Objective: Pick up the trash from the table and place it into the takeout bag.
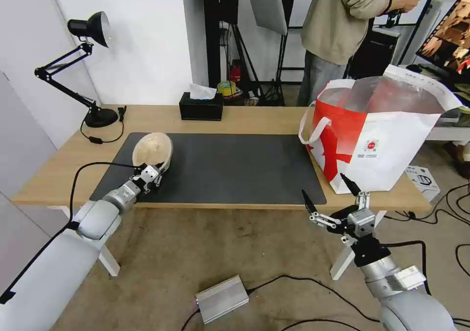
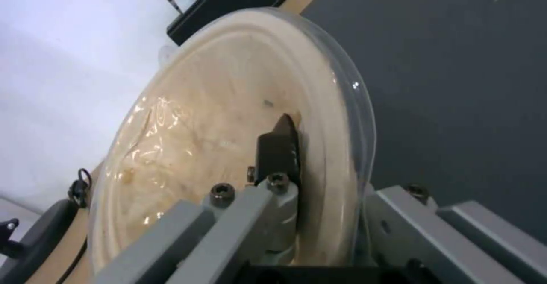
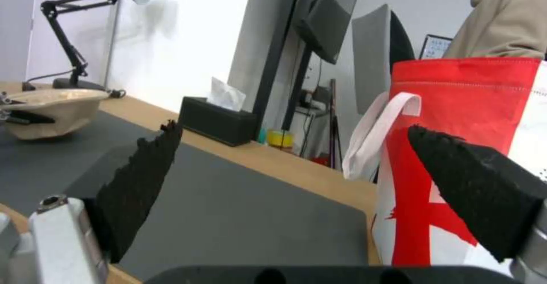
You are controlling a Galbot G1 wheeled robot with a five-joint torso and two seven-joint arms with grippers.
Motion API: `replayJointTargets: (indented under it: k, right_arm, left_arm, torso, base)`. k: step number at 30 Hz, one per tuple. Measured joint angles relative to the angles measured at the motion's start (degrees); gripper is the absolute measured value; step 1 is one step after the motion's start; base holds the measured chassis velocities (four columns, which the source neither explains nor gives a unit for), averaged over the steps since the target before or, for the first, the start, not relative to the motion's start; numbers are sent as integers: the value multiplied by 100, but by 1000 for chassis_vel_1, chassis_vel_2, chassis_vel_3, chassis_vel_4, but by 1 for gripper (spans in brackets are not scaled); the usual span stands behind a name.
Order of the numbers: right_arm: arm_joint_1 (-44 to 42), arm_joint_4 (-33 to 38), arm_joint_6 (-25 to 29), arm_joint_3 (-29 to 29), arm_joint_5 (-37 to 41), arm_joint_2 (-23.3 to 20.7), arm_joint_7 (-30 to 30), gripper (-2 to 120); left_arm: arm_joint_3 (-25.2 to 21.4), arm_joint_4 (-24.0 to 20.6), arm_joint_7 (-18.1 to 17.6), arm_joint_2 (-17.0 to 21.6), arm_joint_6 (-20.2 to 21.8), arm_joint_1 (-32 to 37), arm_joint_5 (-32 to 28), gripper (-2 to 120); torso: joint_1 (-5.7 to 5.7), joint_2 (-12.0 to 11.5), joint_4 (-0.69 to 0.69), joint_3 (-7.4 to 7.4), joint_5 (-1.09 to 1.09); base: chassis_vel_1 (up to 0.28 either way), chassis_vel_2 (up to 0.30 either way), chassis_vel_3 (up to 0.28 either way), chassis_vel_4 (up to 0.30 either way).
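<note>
Right gripper: nearest, hanging off the front edge of the table, just before the takeout bag; its 2 black fingers stand wide apart with nothing between them.
Left gripper: at the front left part of the dark grey mat, clamped on the rim of the beige lidded bowl; 1 black finger lies flat against the lid face, the other sits behind the bowl, hidden.
Bowl position: pinched at its near edge and tipped only slightly, with its base down over the mat; whether its lower edge touches the mat I cannot tell.
Bowl facing: the lid turns mostly upward; being round it has no true long axis, but its flat plane runs roughly level.
Handling, as a judgement: thin, light plastic, slightly flexible and smooth, so a rim pinch may slip or pop the clear lid; a deeper bite, with both lid and wall between the fingers, looks safest. Smears inside suggest little weight left.
Takeout bag: farther right on the table, upright, mouth open, well apart from the bowl.
Tissue box: at the far edge.
</note>
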Motion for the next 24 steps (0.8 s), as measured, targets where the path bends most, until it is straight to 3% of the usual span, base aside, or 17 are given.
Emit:
replayJointTargets:
  k: [14, 24]
  right_arm:
    - [0, 0, 0, 0, 0, 0, 0, 100]
    - [0, 0, 0, 0, 0, 0, 0, 100]
  left_arm:
    - [-115, -213, -14, 109, -134, 90, -150, 1]
    - [-5, -831, -183, 529, -231, -152, -512, 1]
  torso:
    - [0, 0, 0, 0, -1]
    - [0, 0, 0, 0, -1]
  base:
    - [0, 0, 0, 0]
    - [0, 0, 0, 0]
